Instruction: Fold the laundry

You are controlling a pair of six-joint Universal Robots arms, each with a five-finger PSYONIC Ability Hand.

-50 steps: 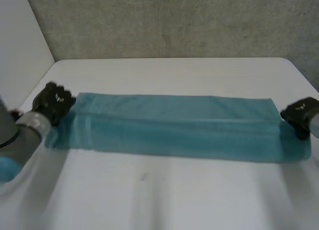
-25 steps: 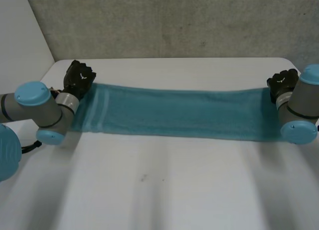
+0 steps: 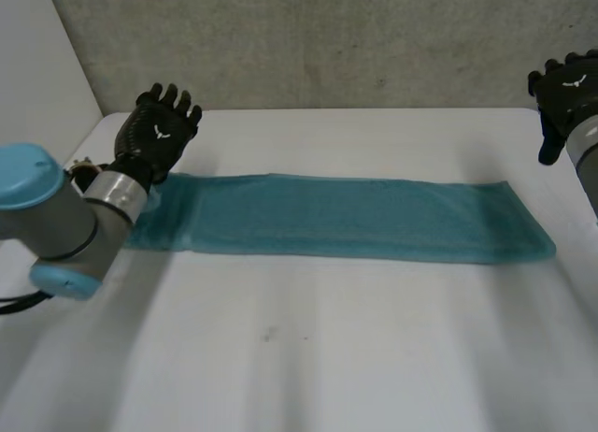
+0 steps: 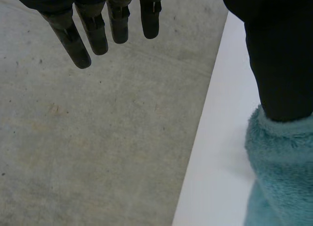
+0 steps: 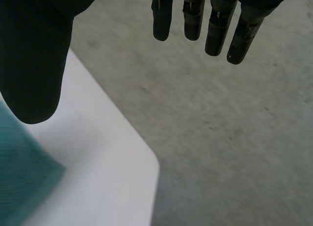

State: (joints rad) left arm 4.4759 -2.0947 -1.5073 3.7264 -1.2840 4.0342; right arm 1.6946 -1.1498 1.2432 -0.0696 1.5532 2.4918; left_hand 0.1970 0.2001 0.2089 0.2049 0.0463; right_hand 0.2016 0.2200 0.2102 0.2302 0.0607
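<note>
White table point(image 3: 327, 357) | left hand point(image 3: 157, 133) fingers spread, towel's left end caught on thumb, right hand point(image 3: 563, 84) fingers spread, empty | teal towel point(image 3: 346, 219) flat between them

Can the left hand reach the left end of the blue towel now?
Yes. The left hand is open and its thumb is still caught in the left end of the towel.
</note>
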